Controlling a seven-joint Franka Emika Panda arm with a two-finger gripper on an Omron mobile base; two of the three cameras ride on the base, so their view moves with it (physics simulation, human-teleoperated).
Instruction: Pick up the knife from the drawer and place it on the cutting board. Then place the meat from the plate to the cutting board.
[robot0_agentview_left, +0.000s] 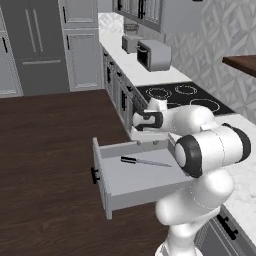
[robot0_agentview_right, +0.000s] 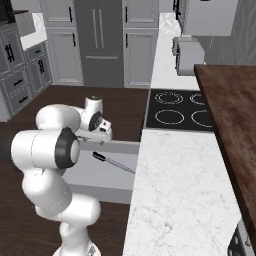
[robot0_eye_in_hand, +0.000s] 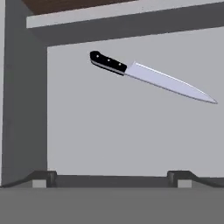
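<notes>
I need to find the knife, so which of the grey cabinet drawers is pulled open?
The wide drawer under the counter beside the cooktop, with the knife lying flat inside. The other drawer fronts along that run sit shut.

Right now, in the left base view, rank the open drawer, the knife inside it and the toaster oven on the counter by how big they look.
1. Drawer, largest by far.
2. Toaster oven, though it stands farther from the camera, so its true size is unsure.
3. Knife, long but very thin, smallest.

arm (robot0_agentview_left: 210, 145) folded low | hand pointing down | jaws wide apart
</notes>
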